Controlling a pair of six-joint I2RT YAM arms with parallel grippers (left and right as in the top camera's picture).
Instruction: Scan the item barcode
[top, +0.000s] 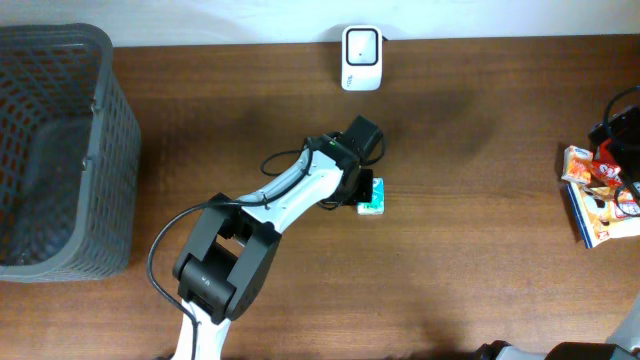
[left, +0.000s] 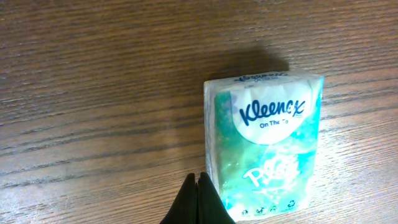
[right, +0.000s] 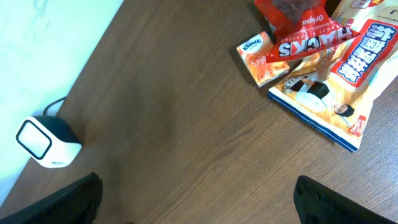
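Note:
A teal and white Kleenex tissue pack (left: 264, 146) lies flat on the wooden table, label side up; no barcode shows on it. In the overhead view the pack (top: 373, 199) sits mid-table, partly under my left gripper (top: 362, 190). My left gripper (left: 197, 186) is shut with nothing in it, its black tips touching the pack's left edge. The white scanner (top: 361, 58) stands at the table's far edge, also visible as the scanner (right: 46, 142) in the right wrist view. My right gripper (right: 199, 199) is open over bare wood.
A dark mesh basket (top: 55, 150) stands at the left. Snack packets (top: 600, 190) are piled at the right edge; in the right wrist view they appear as the packets (right: 323, 56) at the upper right.

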